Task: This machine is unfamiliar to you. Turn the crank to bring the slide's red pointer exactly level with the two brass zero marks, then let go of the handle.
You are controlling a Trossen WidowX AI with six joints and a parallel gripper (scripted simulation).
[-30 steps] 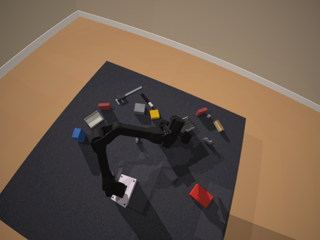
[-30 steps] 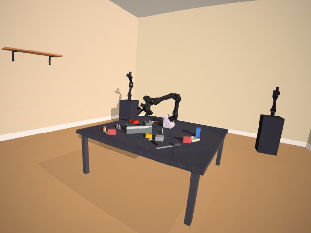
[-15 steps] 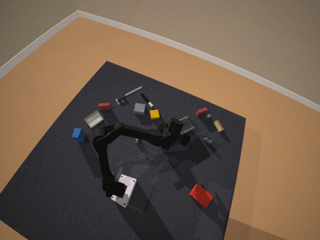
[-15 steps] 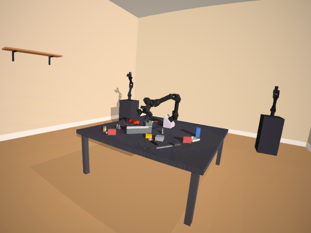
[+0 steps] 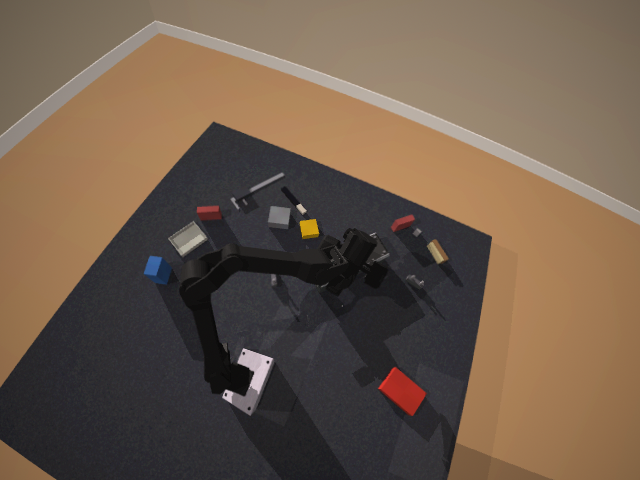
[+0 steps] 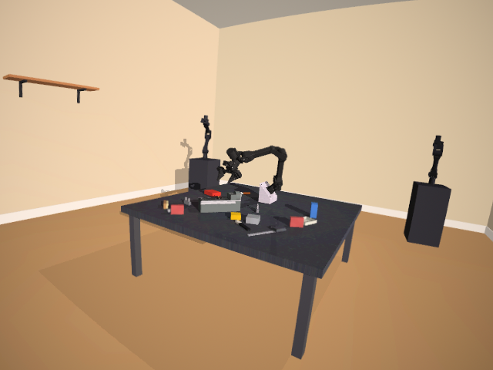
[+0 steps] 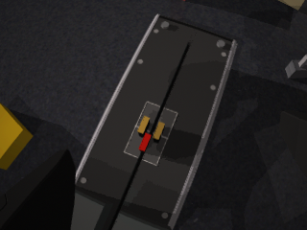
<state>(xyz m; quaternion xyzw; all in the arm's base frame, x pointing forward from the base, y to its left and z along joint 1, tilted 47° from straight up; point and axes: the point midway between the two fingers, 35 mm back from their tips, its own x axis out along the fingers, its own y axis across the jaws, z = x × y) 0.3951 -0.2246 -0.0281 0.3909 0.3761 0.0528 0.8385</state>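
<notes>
The machine (image 5: pixel 381 250) (image 6: pixel 219 206) (image 7: pixel 165 72) is a long grey bed with a dark slot, largely hidden by the arm in the top view. In the wrist view the red pointer (image 7: pixel 145 142) sits in the slot, a little off the line of the brass zero marks, left (image 7: pixel 143 125) and right (image 7: pixel 158 130), towards the bottom of the view. The crank's orange-brown handle (image 6: pixel 245 193) shows small in the exterior view and is out of the wrist view. My gripper (image 5: pixel 355 279) (image 6: pixel 225 179) is open and empty, high above the machine, clear of the handle.
A yellow block (image 5: pixel 309 228) (image 6: pixel 236 216) (image 7: pixel 9 139) and a grey block (image 5: pixel 279 215) (image 6: pixel 253 219) stand beside the machine. A red box (image 5: pixel 402 391) (image 6: pixel 212 193), blue block (image 5: pixel 157 269) (image 6: pixel 313 210), pale tray (image 5: pixel 180 250) and several small parts lie around. The arm's base is on a pale pink mount (image 5: pixel 261 379) (image 6: pixel 266 196).
</notes>
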